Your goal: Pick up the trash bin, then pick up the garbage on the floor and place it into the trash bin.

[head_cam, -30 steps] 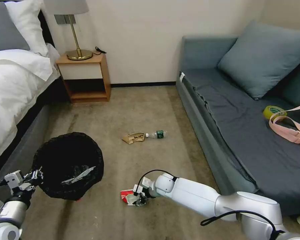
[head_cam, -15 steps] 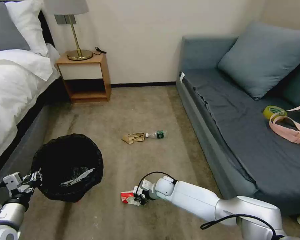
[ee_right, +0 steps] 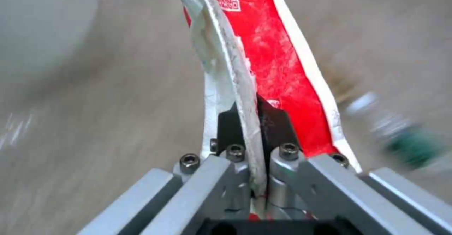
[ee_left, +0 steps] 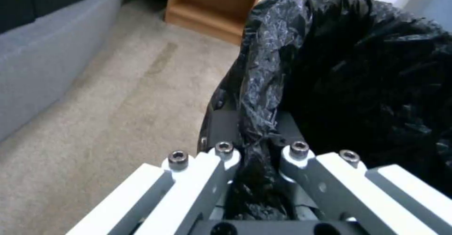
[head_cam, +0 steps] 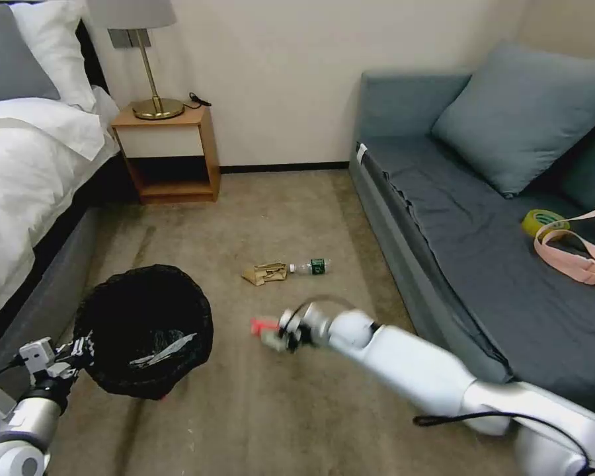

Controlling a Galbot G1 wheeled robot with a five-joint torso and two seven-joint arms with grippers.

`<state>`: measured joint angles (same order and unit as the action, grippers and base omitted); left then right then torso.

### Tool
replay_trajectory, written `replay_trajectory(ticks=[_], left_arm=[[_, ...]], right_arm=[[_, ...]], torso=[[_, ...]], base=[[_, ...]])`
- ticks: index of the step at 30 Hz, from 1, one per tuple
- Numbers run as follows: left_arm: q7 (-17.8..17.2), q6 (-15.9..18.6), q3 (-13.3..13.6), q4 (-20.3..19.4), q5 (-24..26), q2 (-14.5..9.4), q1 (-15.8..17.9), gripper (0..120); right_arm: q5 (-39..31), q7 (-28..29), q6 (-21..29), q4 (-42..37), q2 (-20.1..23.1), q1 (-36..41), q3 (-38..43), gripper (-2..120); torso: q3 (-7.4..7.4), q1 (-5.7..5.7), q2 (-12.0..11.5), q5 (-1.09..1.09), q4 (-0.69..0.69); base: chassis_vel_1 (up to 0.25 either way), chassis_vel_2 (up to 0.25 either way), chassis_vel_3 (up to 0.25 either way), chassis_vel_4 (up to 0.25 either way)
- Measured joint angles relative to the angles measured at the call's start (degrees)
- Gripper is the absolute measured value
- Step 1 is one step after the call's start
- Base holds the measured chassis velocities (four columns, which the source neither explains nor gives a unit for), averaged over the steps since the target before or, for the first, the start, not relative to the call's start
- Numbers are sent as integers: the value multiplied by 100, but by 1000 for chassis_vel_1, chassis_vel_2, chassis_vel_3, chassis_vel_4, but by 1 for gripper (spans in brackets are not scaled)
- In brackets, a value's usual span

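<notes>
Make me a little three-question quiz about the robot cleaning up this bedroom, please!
1. True or false: the right gripper is shut on the red-and-white wrapper.
2. What does the left gripper hold? A) the lamp B) the rim of the trash bin C) a pillow
3. Name the two pieces of garbage lying on the carpet in front of the sofa.

Key:
1. True. The wrapper is pinched between its fingers.
2. B. It grips the black bag over the rim.
3. The brown paper bag and the small bottle.
</notes>
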<state>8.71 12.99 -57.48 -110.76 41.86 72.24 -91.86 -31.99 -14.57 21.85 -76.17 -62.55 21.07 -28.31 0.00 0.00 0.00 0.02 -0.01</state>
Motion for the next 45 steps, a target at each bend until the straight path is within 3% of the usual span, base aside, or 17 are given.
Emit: replay_trajectory(ticks=[6, 8, 15, 22, 30, 41, 45], left_arm=[[1, 1, 210, 16, -107, -6, 83, 4], [-2, 4, 314, 21, -148, -22, 135, 4], [-45, 30, 609, 30, -242, -34, 285, 4], [-57, 51, 743, 31, -247, -102, 357, 4], [-31, 55, 843, 61, -240, -112, 413, 4], [-14, 63, 895, 30, -204, -85, 414, 4], [-8, 63, 899, 28, -191, -81, 412, 4]], right_arm=[[-734, 377, 267, -891, 299, -550, 599, 0], [-1391, 533, 373, -1406, 342, -862, 652, 0], [-2590, 927, 440, -2808, 300, -1251, 67, 0], [-2496, 1052, 360, -3159, 121, -1122, -859, 0], [-1989, 1032, 266, -2753, -138, -872, -1550, 0], [-1508, 938, 235, -2169, -474, -741, -1676, 0], [-1477, 930, 255, -2149, -428, -740, -1680, 14]], torso=[[0, 0, 0, -1, -1], [0, 0, 0, -1, 0], [0, 0, 0, -3, 1], [0, 0, 0, -2, 1], [0, 0, 0, -2, 1], [0, 0, 0, -2, 1], [0, 0, 0, -2, 1]], base=[[0, 0, 0, 0], [0, 0, 0, 0], [0, 0, 0, 0], [0, 0, 0, 0], [0, 0, 0, 0], [0, 0, 0, 0], [0, 0, 0, 0]])
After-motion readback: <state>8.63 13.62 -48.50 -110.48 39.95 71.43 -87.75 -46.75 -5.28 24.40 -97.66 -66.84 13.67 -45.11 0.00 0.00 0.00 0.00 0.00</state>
